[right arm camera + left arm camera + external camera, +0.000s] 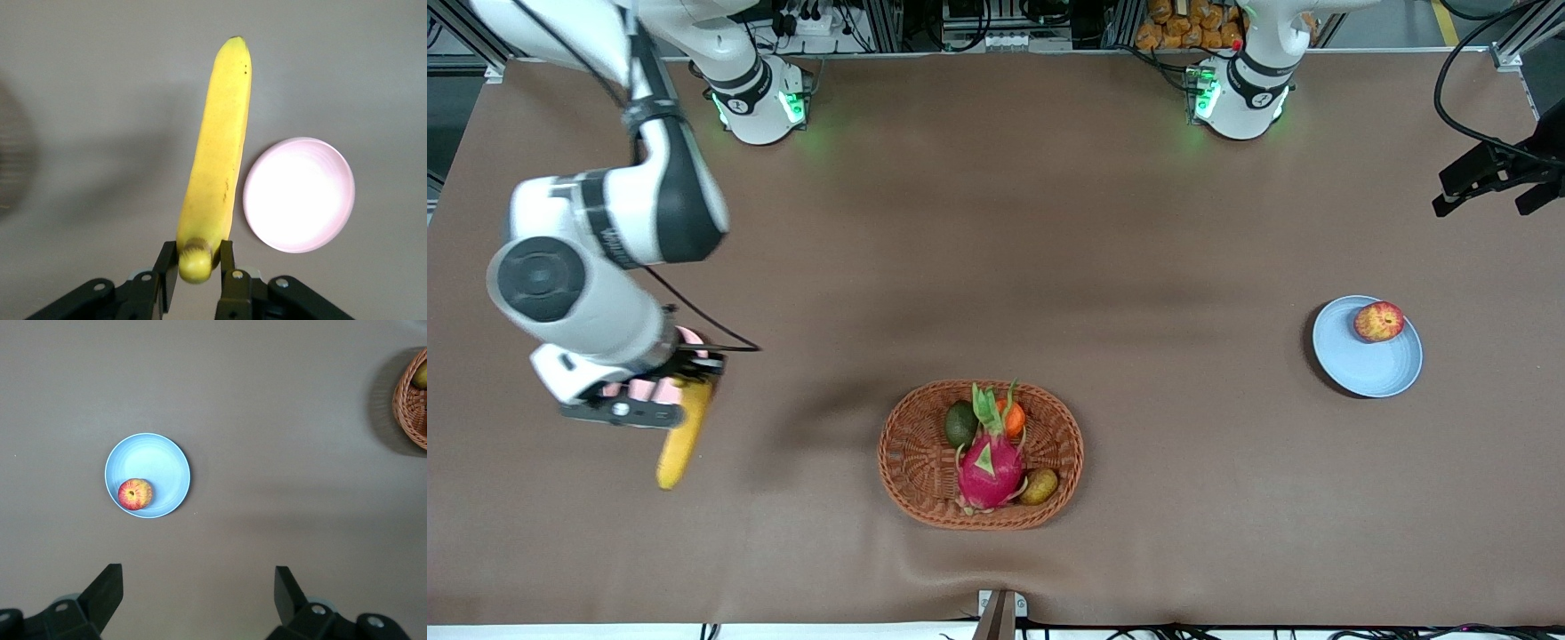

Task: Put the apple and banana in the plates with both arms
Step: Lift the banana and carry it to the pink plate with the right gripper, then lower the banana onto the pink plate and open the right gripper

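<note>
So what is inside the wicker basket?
In the wicker basket lie a pink dragon fruit, a dark green avocado, an orange fruit and a brownish-yellow oval fruit. The dragon fruit covers part of the orange fruit and the basket's floor under it.

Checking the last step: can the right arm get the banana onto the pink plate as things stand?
Probably yes: the right gripper holds the banana in the air beside the pink plate, whose face is bare.

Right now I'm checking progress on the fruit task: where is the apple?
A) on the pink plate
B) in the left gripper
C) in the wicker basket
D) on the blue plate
D: the apple sits on the blue plate, near its rim, with no gripper touching it.
</note>
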Available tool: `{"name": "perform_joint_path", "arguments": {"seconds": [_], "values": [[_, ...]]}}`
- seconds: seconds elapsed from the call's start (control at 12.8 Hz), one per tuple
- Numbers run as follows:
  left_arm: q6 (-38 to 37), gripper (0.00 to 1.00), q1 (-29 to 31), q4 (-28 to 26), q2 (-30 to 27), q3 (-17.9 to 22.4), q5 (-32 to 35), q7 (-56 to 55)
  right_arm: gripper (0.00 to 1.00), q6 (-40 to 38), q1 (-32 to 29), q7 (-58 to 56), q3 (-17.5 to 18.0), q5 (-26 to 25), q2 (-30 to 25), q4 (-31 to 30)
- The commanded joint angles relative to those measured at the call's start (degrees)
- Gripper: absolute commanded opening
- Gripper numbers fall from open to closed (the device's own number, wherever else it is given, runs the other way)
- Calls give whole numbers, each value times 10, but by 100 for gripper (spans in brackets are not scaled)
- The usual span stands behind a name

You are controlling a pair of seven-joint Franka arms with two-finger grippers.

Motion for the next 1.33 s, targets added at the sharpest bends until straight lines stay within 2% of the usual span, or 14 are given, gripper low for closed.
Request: {"name": "perform_joint_path", "arguments": {"seconds": [0.0,0.23,0.39,0.7,0.78,0.86,0.94,1.02,1.25], "values": [[-2,100,4,23,7,-2,-4,13,0,11,-58,-32,11,8,-58,-97],[-6,100,4,27,13,-1,-3,13,0,30,-114,-76,11,8,-47,-148],[-7,100,5,27,13,-1,-3,13,0,94,-132,-100,11,8,-43,-194],[-7,100,5,27,14,-2,-4,14,0,151,-141,-111,11,8,-22,-204],[-10,100,5,27,14,-2,-4,14,11,158,-142,-111,11,8,-16,-204],[-15,100,3,27,14,-2,-4,14,37,160,-143,-111,11,8,-14,-204],[-16,100,2,27,14,-2,-4,15,82,160,-143,-111,11,8,-13,-204],[-18,100,2,28,13,-2,-4,15,100,159,-143,-110,11,8,-13,-204],[-24,100,0,27,14,-2,-1,15,100,153,-146,-110,13,9,-15,-204]]}}
